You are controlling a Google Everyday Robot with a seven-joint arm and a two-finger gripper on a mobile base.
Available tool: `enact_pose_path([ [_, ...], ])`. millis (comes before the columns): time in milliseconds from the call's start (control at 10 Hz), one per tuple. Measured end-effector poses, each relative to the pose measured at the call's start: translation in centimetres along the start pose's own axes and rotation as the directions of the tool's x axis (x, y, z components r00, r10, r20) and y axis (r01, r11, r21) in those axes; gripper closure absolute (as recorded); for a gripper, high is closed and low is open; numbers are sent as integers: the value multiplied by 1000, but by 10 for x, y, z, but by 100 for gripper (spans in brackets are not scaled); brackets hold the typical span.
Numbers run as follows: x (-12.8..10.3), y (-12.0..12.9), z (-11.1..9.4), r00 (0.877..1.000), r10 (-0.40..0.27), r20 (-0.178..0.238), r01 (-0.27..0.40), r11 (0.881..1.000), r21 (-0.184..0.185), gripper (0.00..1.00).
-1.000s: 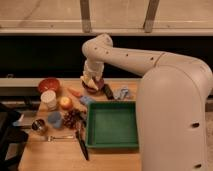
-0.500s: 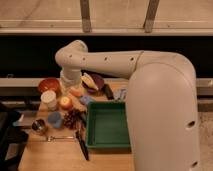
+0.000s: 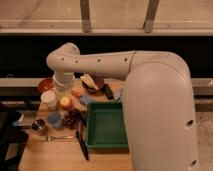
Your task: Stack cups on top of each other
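Observation:
Three cups stand apart at the table's left side. The cream-white cup (image 3: 49, 99) is furthest back, the light-blue cup (image 3: 55, 119) is in front of it, and the small dark metal cup (image 3: 38, 125) is at the front left. None sits on another. My gripper (image 3: 62, 86) hangs from the white arm (image 3: 100, 62). It is just right of and behind the cream cup, beside the red-orange bowl (image 3: 45, 84), and holds nothing that I can see.
A green tray (image 3: 107, 125) takes up the table's right half. A yellow-red fruit (image 3: 65, 103), dark grapes (image 3: 74, 119), a blue sponge (image 3: 86, 100) and a dark plate with a banana (image 3: 93, 82) crowd the middle. A fork (image 3: 60, 137) and a black utensil (image 3: 82, 144) lie in front.
The arm has swung left from the back middle of the table, and the gripper now hangs near the red-orange bowl and the cream cup. The cups have not moved.

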Motion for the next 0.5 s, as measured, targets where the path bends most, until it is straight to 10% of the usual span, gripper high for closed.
enact_pose_path([
  [500, -19, 48, 33, 989, -138, -45, 137, 990, -25, 48],
])
